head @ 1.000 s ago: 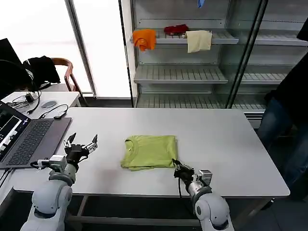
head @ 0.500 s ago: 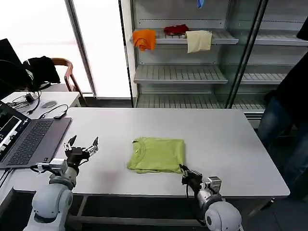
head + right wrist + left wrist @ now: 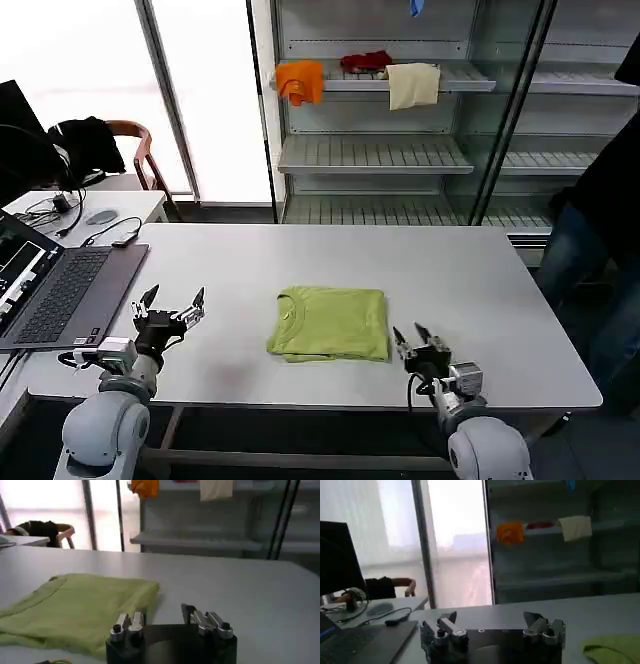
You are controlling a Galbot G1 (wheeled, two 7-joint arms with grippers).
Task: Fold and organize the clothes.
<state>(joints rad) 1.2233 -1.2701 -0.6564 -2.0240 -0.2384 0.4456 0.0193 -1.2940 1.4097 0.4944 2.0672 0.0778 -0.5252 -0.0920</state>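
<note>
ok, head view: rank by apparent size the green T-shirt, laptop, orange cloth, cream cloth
1. laptop, cut off by the view's edge, nearer the camera
2. green T-shirt
3. orange cloth and cream cloth: look alike, both far back on the shelf, so not ranked.

A white work table (image 3: pixel 480 270) stands before a glass-fronted shelving unit (image 3: pixel 375 155), where orange (image 3: pixel 300 80), red (image 3: pixel 366 61) and cream (image 3: pixel 412 84) cloths lie on the top shelf. Bright daylight pours through tall windows (image 3: pixel 200 90) at the far left. An open laptop (image 3: pixel 62 290) sits at the table's left end, with a wooden chair (image 3: pixel 135 150) draped in a dark garment (image 3: pixel 85 140) beyond a side desk strewn with cables (image 3: pixel 105 232).
</note>
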